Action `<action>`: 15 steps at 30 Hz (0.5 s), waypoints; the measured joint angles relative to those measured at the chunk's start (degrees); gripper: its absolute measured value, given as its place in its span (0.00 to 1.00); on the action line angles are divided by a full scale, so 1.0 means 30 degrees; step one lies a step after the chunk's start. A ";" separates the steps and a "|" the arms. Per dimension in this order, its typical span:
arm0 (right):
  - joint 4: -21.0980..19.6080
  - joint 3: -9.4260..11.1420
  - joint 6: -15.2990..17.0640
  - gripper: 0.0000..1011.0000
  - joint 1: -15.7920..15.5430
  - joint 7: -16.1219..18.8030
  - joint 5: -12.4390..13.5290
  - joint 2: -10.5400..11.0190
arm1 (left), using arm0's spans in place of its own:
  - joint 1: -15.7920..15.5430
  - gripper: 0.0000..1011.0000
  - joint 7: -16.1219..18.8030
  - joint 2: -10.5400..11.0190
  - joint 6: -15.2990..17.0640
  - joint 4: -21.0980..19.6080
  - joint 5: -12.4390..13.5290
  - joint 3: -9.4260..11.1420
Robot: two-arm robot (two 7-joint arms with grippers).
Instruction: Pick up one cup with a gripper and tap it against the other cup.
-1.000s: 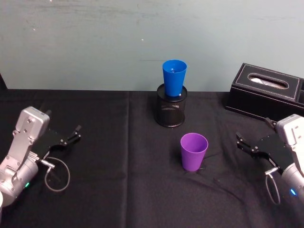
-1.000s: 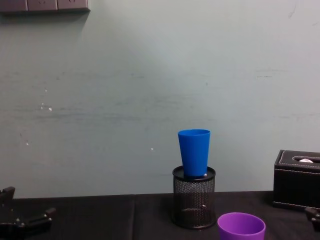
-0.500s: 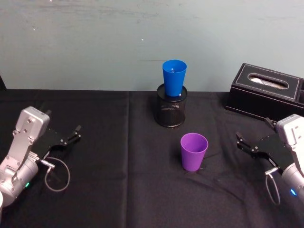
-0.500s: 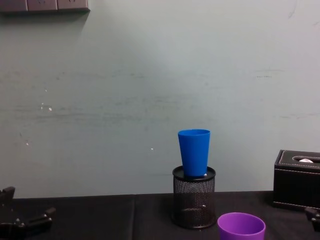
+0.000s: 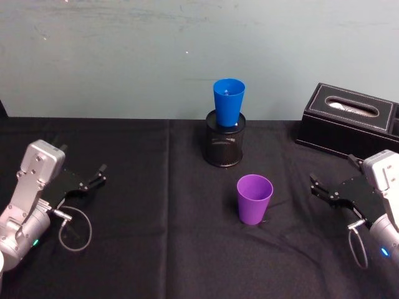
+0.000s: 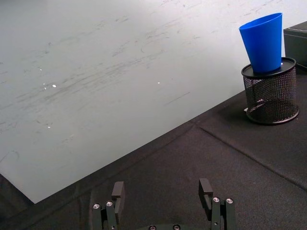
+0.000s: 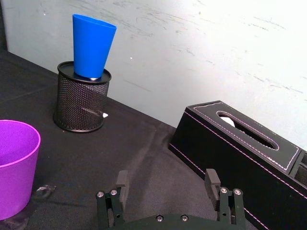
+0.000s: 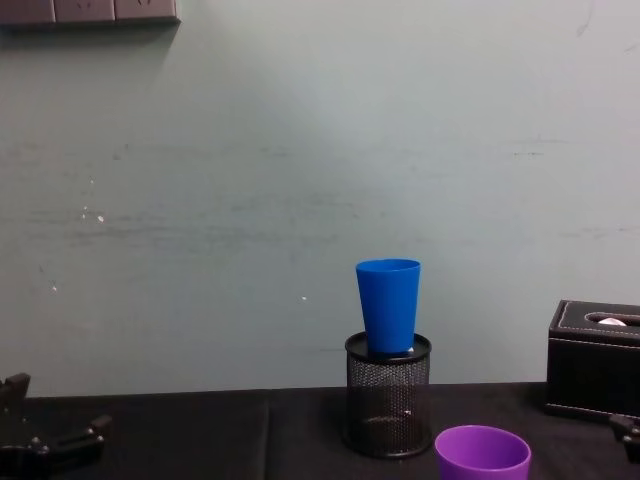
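Note:
The purple cup (image 5: pixel 254 198) (image 7: pixel 14 167) (image 8: pixel 482 452) stands upright on the black cloth, near the middle. Behind it, the blue cup (image 5: pixel 228 103) (image 6: pixel 263 42) (image 7: pixel 92 45) (image 8: pixel 389 305) sits upright on the top of a black mesh holder (image 5: pixel 224 143) (image 8: pixel 388 400). My right gripper (image 5: pixel 314 187) (image 7: pixel 167 179) rests open at the right, a short way from the purple cup and pointing past it, holding nothing. At the far left my left gripper (image 5: pixel 100 174) (image 6: pixel 161 191) lies open and empty.
A black tissue box (image 5: pixel 349 121) (image 7: pixel 240 139) (image 8: pixel 595 360) stands at the back right, behind my right gripper. A pale wall (image 5: pixel 124 56) runs along the table's far edge. Black cloth (image 5: pixel 156 237) lies between the two arms.

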 joint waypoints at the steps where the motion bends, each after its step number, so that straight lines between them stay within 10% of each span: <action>1: 0.0000 0.0001 0.0000 0.99 0.0000 0.0001 0.0000 -0.0001 | 0.0000 1.00 0.0000 0.0000 0.0000 0.0000 0.0000 0.0001; 15: -0.0404 0.0601 0.0002 0.99 -0.0573 0.0754 0.0513 -0.0027 | 0.0000 1.00 0.0000 0.0000 0.0001 0.0000 0.0000 0.0001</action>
